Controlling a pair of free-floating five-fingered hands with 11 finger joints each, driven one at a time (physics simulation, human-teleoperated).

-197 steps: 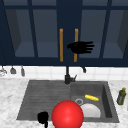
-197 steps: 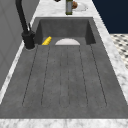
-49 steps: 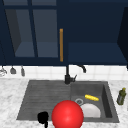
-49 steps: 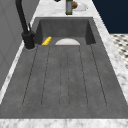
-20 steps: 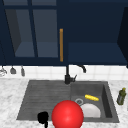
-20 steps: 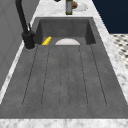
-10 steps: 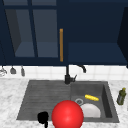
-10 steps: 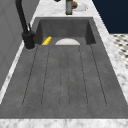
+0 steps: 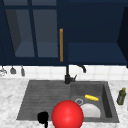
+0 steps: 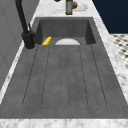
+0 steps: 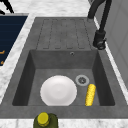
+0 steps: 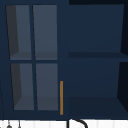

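Nearest in the front view, the left hand (image 9: 43, 117) hangs low over the front rim of the sink (image 9: 32, 100), at the draining-board end. It reads as a dark lump, and I cannot tell whether it is spread or closed; nothing shows inside it. The red ball (image 9: 67, 115) lies to the hand's right, just beside it at about the same height, with a thin strip of grey sink showing between them, so they look apart rather than touching. The ball is round, so it has no long axis. It covers the front rim where the draining board meets the basin. Past the ball, in the basin, a white plate (image 11: 58, 90) lies flat towards the front wall. A drain (image 11: 81, 80) sits beside the plate on the faucet side. A yellow corn cob (image 11: 90, 94) lies near the back wall, its long axis running roughly left to right along the sink. All of these lie to the right of the hand and further back. The black faucet (image 9: 67, 75) stands at the back rim, about mid-sink. A green bottle (image 9: 121, 96) stands on the worktop (image 9: 10, 100) right of the basin, well apart from the hand. Furthest back are the white tiles and the navy wall cabinet with its upright brass handle (image 9: 61, 45).
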